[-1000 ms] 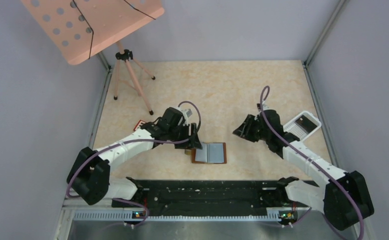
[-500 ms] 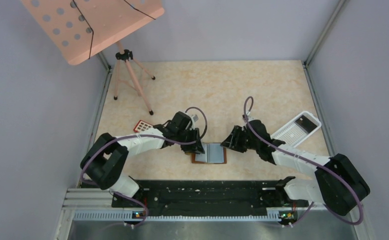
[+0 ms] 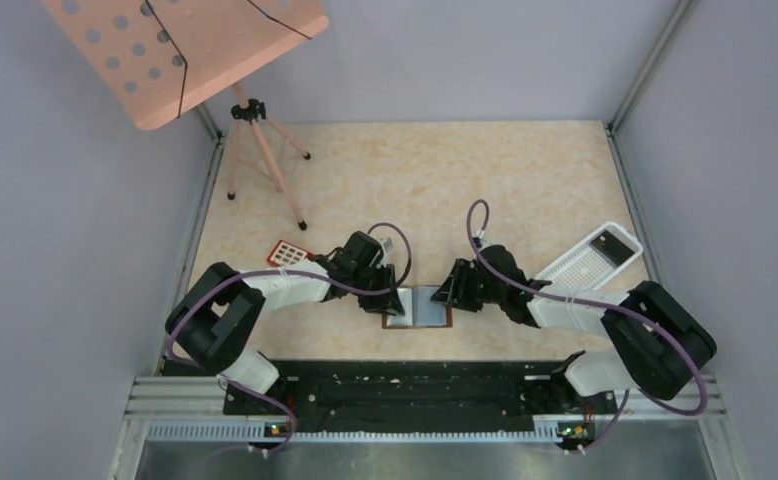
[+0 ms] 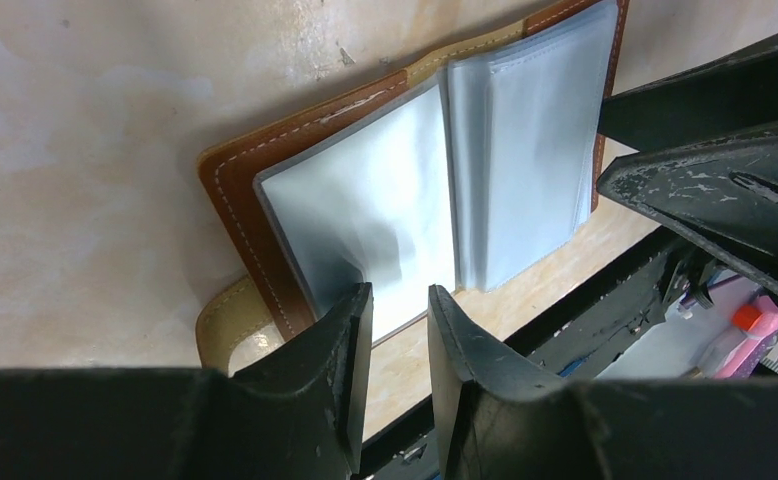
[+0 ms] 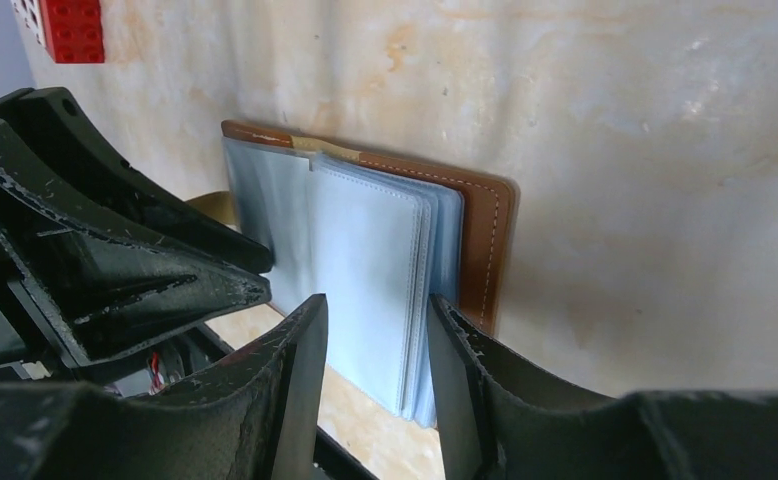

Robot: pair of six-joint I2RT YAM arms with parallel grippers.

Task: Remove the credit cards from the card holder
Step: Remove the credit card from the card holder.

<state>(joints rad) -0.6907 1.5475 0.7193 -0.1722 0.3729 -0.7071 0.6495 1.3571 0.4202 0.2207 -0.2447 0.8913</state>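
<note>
Since the card holder (image 3: 418, 307) lies flat & open at lower ctr of the top view, cover down on the surface (image 3: 465, 180), both my claws reach in low from either side. L claw (image 3: 393, 300) sits at its left edge, R claw (image 3: 452, 293) at its right edge, tips close to each other.

L wrist view: card holder (image 4: 405, 200) fills the upper middle, brown cover underneath, blue-grey sleeves (image 4: 505, 150) fanned on top, tan tab (image 4: 227, 322) at lower left. L claw (image 4: 398, 300) is narrow, slim gap btw the fingers, tips at the lower edge of the left sleeve page; nothing clamped as far as I see. My guess: it's there to pin that half so the holder won't slide or flip.

R wrist view: sleeve stack sits mid frame on the holder's right half. R claw (image 5: 375, 310) is part-open too, fingers straddling the stack's free edge, one tip on the top sleeve, the other by the stitched rim. Prob. lined up to nip a sleeve or card edge. Sleeves are cloudy, so can't tell which hold cards.

Red keypad block (image 3: 288, 251), upper left of the holder, & white tray (image 3: 590, 258), off to the right, are well apart from it. Tray may be where cards go, just a guess.
</note>
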